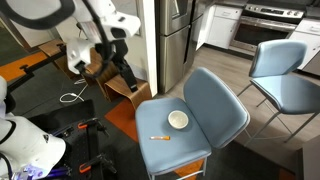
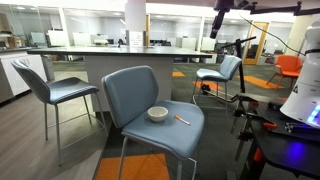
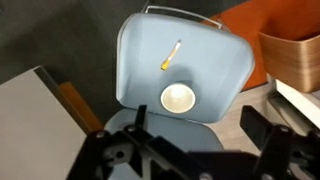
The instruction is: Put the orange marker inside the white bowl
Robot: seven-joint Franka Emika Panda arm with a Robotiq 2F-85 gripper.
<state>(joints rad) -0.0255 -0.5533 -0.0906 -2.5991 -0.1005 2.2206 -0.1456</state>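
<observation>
Looks down on the blue chair seat (image 3: 140, 60) with the gripper (image 3: 198, 128) spread wide, holding nothing. Sees the orange marker (image 3: 171, 56) flat on that seat, near but apart from the white bowl (image 3: 178, 98), also on the seat.

1. At the upper centre of the wrist view you see the orange marker (image 3: 172, 55), orange with one paler end.
2. Just below it, the white bowl (image 3: 178, 97) is plain white and unpatterned.
3. The chair seat (image 3: 215, 60) beneath both reads as a flat grey-blue.
4. Along the bottom edge, your gripper (image 3: 195, 125) is black.
5. In an exterior view, the floor patch (image 2: 145, 168) at lower centre is orange, and the carpet around it is dark grey.
</observation>
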